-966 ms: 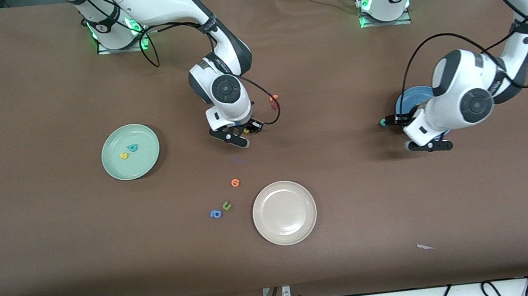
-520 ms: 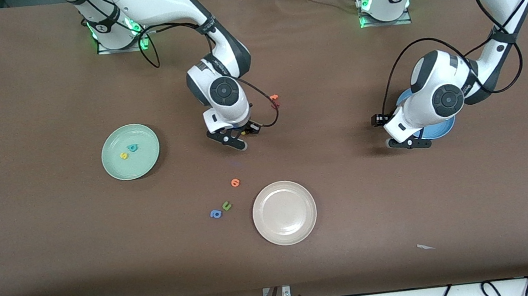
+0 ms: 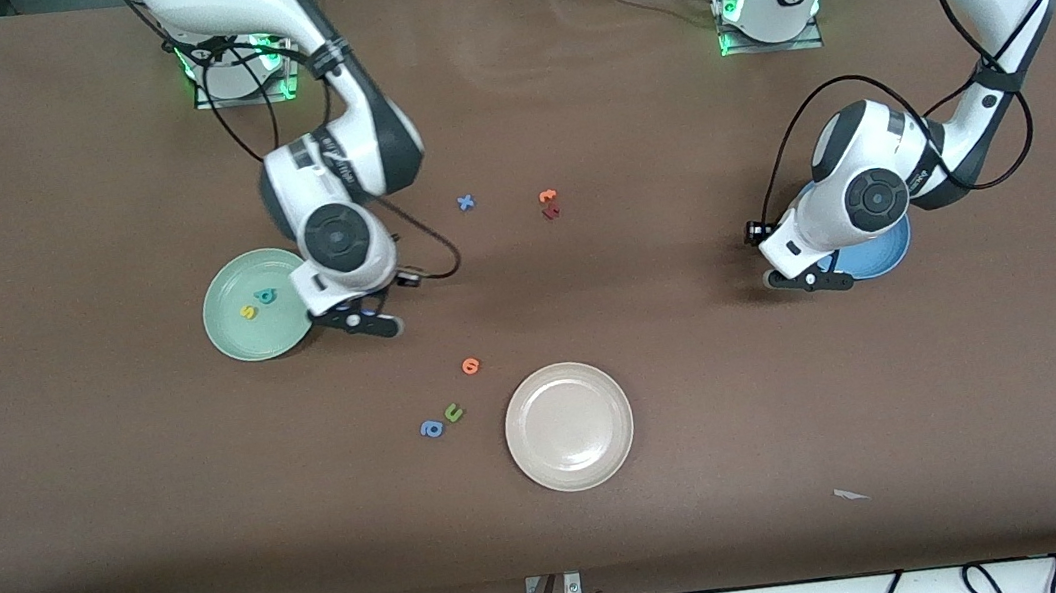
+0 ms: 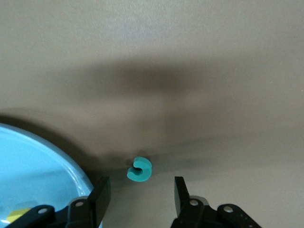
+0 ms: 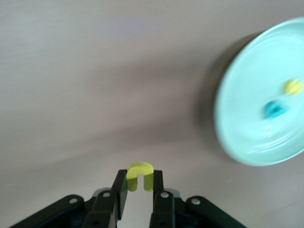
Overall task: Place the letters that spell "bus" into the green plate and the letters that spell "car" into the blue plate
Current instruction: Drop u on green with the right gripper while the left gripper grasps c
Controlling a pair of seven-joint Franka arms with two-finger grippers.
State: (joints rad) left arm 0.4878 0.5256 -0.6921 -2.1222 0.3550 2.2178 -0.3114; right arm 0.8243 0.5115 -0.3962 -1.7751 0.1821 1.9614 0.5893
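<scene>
**A:** What's different from a second ago?

**B:** The right arm has swung away from the middle of the bench toward the green plate (image 3: 259, 304). Its end effector (image 5: 139, 184) is pinched on the yellow "u" (image 5: 139, 175) and now hangs just off that plate's rim, on the side toward the left arm's end of the bench. A small blue cross-shaped letter (image 3: 466, 202) that the arm was covering has come into sight.

**A:** And the plate's contents?

**B:** The teal "b" (image 3: 265, 295) and yellow "s" (image 3: 248, 313) lie inside it. If the "u" lands there, "bus" looks complete.

**A:** The left arm?

**B:** It has shifted toward the middle of the bench and sits low at the blue plate (image 3: 876, 259). Its end effector (image 4: 141, 194) has narrowed but stands partly open with nothing in it. The teal "c" (image 4: 139, 169) lies on the bench just ahead of the fingertips, beside the plate's rim.

**A:** So "car"?

**B:** Barely begun, I'd say; something yellow (image 4: 19, 215) shows in the blue plate, which I can't identify.
</scene>
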